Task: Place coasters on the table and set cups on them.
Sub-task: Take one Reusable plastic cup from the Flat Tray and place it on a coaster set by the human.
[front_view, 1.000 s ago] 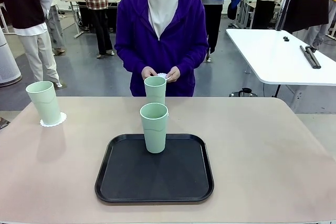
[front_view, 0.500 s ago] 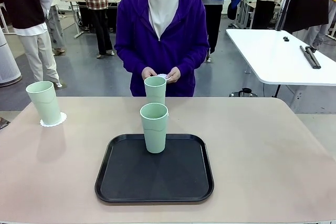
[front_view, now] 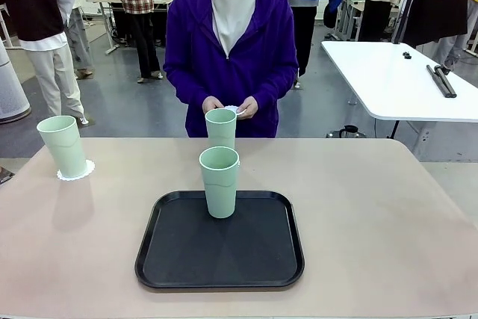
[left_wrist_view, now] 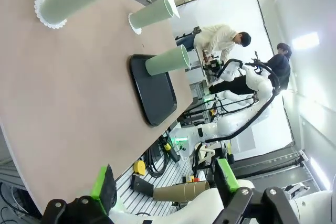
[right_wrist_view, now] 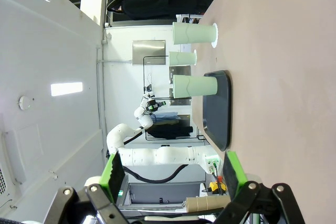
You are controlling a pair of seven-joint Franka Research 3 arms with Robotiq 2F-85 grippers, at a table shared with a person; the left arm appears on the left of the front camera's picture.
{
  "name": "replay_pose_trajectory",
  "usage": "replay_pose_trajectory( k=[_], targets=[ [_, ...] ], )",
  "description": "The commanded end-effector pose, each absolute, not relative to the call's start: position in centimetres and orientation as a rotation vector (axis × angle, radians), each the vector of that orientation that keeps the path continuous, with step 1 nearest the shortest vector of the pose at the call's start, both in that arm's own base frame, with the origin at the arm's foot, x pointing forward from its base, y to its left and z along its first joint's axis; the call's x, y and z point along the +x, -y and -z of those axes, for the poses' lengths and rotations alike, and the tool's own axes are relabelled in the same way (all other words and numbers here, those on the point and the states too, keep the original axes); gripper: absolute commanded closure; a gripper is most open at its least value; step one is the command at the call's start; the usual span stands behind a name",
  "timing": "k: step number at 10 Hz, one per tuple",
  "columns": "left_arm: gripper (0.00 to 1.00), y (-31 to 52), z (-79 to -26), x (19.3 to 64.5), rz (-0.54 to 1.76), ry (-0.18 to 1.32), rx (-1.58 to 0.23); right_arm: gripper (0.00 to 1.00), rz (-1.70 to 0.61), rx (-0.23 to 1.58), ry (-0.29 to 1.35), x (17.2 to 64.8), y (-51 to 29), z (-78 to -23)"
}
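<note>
We count three tall pale mint-green plastic cups. The first cup (front_view: 63, 146) stands upright on a thin round white scalloped coaster (front_view: 75, 171), at the far left part of the large beige-pink matte table (front_view: 373, 214). The second cup (front_view: 221, 126) stands in the middle near the far edge, on a second coaster (left_wrist_view: 133, 24). The third cup (front_view: 219, 181) stands directly on the black rectangular tray (front_view: 219, 259), in its far half. Just behind the second cup, the person's one hand (front_view: 212, 104) and other hand (front_view: 247, 106) hold a small white thing (front_view: 233, 109); we cannot tell if it is a third coaster. The left gripper (left_wrist_view: 163, 179) and the right gripper (right_wrist_view: 172, 172) both have their fingers spread wide and pinch nothing.
</note>
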State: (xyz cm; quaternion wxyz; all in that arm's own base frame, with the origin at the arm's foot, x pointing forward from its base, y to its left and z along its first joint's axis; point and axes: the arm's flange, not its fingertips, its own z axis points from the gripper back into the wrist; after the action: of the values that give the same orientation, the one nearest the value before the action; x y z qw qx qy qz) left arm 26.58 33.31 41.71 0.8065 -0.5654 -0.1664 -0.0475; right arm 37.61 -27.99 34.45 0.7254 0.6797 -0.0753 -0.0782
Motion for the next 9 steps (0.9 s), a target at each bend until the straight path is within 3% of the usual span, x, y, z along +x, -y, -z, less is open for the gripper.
replay_pose_trajectory(
  k=[1,9],
  targets=[
    [0.0,-33.22,-41.76,27.34,0.087,0.382,-1.199,0.0,0.17,1.503,0.165,37.58,28.0,-34.55],
    [0.0,-33.33,-41.59,26.86,0.099,0.36,-1.203,0.0,0.17,1.503,0.165,37.58,28.0,-34.55]
  ],
)
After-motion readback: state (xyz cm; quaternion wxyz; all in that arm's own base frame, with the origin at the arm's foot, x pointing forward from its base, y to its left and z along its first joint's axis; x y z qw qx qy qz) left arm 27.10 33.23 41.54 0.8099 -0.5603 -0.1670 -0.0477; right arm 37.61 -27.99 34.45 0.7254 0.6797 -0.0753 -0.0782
